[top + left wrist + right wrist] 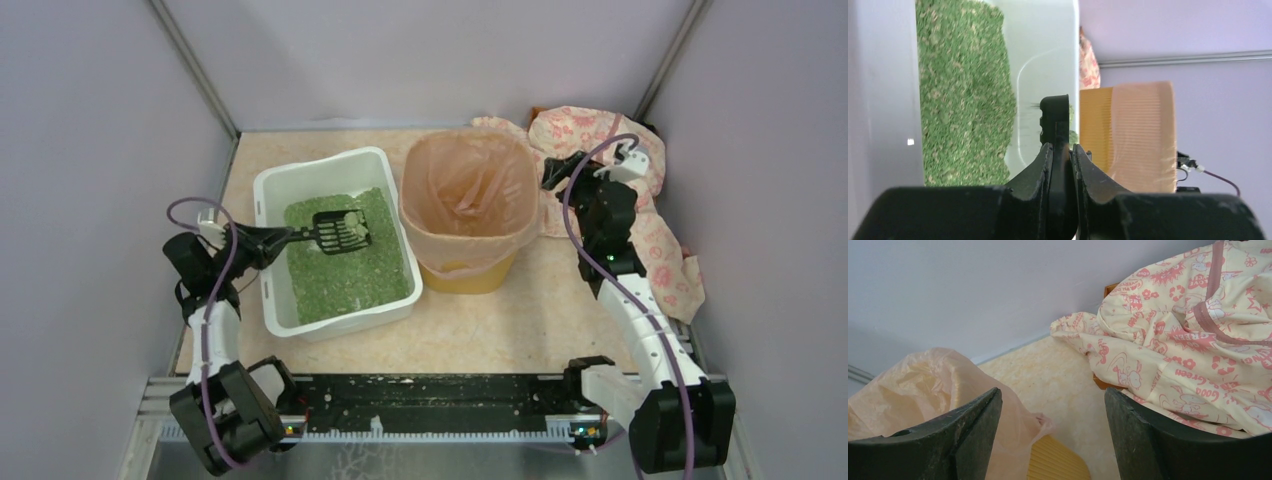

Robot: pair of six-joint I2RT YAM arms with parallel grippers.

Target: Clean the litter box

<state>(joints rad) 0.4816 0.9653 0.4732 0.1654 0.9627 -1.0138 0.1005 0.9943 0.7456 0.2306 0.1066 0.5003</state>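
Left gripper (262, 240) clamps the black slotted plastic scoop (340, 229) left of the bag-lined orange bin (470, 272), long axis toward it; right gripper (1052, 392) gapes

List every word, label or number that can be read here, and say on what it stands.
"GOOD": upside down, pink print on the patterned cloth.
"GREEN", probably: same cloth, beside it.
Other prints on the cloth: too blurred.
No text on the litter box, bin or scoop.

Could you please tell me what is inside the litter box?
Green litter fills most of it; the scoop, held by the left gripper, is over the litter with pale bits on it. Anything buried underneath is hidden.
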